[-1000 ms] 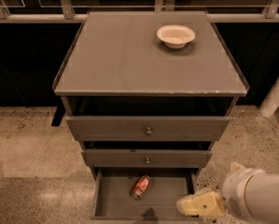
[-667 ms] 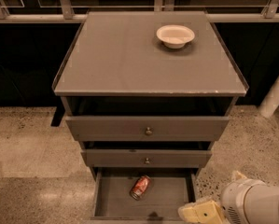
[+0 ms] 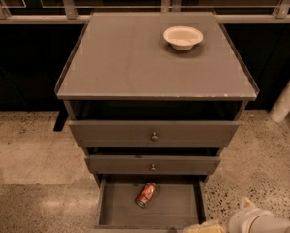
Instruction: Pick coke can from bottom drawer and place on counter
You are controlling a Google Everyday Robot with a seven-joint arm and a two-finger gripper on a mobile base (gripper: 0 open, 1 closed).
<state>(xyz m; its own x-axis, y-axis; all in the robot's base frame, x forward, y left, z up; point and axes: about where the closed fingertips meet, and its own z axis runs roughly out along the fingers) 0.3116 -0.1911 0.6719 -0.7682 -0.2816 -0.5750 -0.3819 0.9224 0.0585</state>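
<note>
Camera view: tool (image 3: 206,227) at lower-right edge

Speckled stone floor (image 3: 23,154), metal railing (image 3: 28,18), white post (image 3: 286,101) at right

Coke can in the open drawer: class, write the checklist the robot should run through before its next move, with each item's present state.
1. Shallow grey bottom drawer pulled open: ok.
2. Small red-orange coke can visible, lying on its side on the drawer floor, uncovered: ok.
3. Claw at the can: not ok; it sits at the picture's bottom edge, by the drawer's front right corner, apart from the can.
4. Room above the can: cannot tell; it lies towards the back, near the grey middle drawer front.
5. Flat grey counter has bare space: ok; only a round white bowl stands back right.
</note>
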